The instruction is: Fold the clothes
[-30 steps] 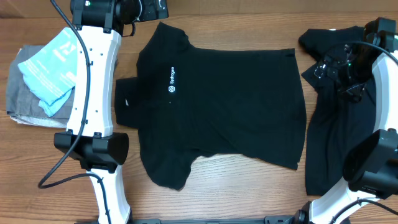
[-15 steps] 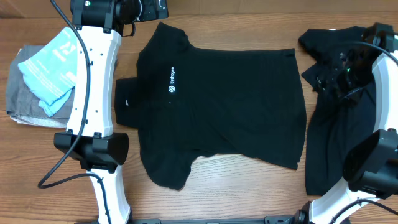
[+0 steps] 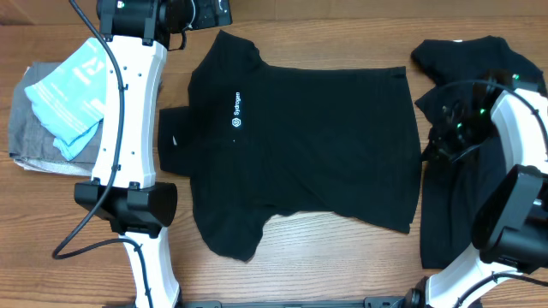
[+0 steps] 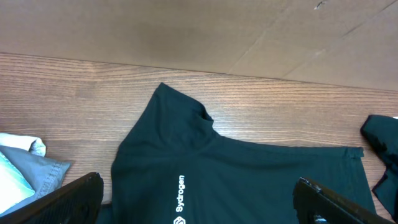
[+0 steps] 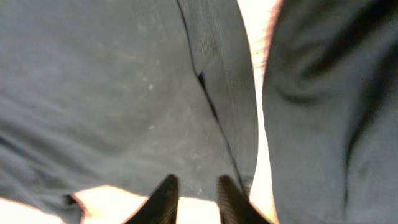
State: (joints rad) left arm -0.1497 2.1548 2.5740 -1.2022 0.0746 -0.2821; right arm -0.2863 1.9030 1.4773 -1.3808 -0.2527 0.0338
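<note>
- Your black short-sleeved collared polo shirt [image 3: 300, 162] lies spread flat in the middle of the desk [image 3: 342, 274], logo up, ready for folding.
- Your right pincer [image 3: 445, 141] sits low where the shirt's hem meets the crumpled black fabric garment [image 3: 449, 214], likely to lift an edge. Its fingers are nearly together, and you cannot tell whether they catch cloth.
- Your left pincer [image 4: 198, 186] hangs spread wide near the desk's far edge, holding nothing.

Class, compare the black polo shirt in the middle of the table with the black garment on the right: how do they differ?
The polo shirt lies spread flat, collar and sleeves clear; the right garment is rumpled, its shape unclear. The polo shirt shows white chest lettering; the right garment shows none. Both are black fabric on the wooden table.
</note>
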